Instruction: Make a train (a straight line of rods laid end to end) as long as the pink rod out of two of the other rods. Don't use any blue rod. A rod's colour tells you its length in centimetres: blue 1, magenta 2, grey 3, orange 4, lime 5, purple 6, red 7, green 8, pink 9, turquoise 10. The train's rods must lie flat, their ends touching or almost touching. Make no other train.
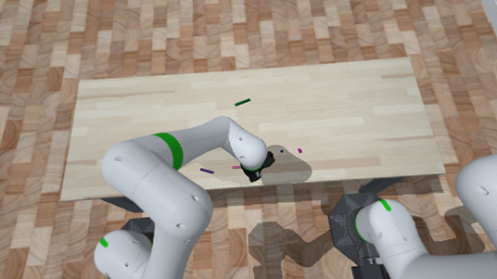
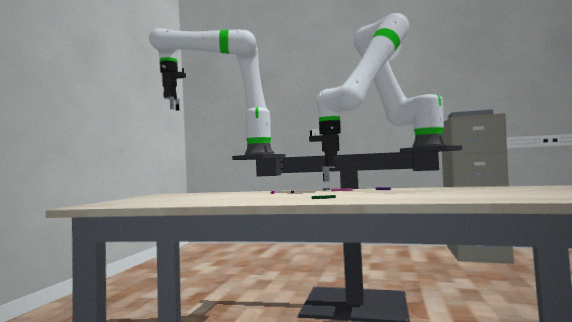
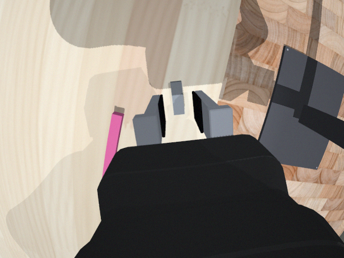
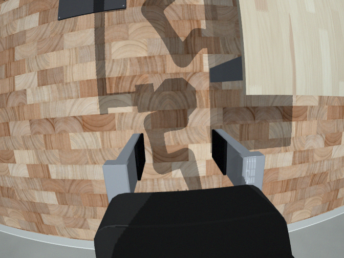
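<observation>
My left gripper (image 3: 178,106) (image 2: 326,180) is partly open, above a short grey rod (image 3: 178,105) (image 2: 326,189). The grey rod lies flat just below and between its fingers, not gripped. In the top view the arm hides it. A pink rod (image 3: 112,138) (image 1: 236,167) (image 2: 342,189) lies beside the grey rod, apart from it and partly hidden by the gripper body. A purple rod (image 1: 207,171) (image 2: 383,188) lies beyond the pink rod's other end. My right gripper (image 4: 178,145) (image 2: 174,106) is wide open, empty and high over the floor.
A dark green rod (image 1: 243,102) (image 2: 323,197) lies apart from the others. A small blue rod (image 1: 281,151) (image 2: 292,192) and a magenta rod (image 1: 300,151) (image 2: 272,192) lie to the other side of the left gripper. The table's edge (image 3: 228,63) is near the grey rod.
</observation>
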Motion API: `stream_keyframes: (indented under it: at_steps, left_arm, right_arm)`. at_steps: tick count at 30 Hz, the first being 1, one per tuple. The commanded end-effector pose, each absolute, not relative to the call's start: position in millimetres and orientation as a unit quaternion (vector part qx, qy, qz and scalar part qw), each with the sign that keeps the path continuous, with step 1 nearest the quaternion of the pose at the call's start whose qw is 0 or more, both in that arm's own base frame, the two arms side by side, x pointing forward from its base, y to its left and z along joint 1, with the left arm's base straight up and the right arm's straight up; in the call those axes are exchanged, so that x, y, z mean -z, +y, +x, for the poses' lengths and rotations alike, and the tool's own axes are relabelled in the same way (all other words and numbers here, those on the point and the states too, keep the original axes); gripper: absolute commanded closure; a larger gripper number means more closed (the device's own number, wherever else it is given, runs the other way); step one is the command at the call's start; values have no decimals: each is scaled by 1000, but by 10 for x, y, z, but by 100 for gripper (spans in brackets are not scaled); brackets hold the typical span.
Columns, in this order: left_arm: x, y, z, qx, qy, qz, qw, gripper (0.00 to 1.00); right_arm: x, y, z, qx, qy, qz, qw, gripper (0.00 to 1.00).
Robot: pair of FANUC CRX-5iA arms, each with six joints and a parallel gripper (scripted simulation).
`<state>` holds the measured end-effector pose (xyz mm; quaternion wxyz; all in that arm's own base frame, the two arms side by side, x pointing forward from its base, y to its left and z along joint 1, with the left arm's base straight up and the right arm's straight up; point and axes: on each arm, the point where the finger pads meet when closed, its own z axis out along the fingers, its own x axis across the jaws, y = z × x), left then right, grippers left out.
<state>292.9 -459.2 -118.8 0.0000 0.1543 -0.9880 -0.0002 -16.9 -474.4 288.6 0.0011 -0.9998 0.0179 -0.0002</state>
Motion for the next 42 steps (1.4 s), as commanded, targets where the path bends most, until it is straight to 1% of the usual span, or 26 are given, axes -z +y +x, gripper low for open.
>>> stream_keyframes:
  at_steps: [1, 42]
  left_arm:
    - [1243, -4603, 2934, -1, -988, 154, 0, 46]
    - [1395, -4610, 2932, -1, -988, 154, 0, 46]
  right_arm:
    - [-2897, -4747, -171, 0, 18, -1000, 0, 0]
    - [-2897, -4747, -171, 0, 18, -1000, 0, 0]
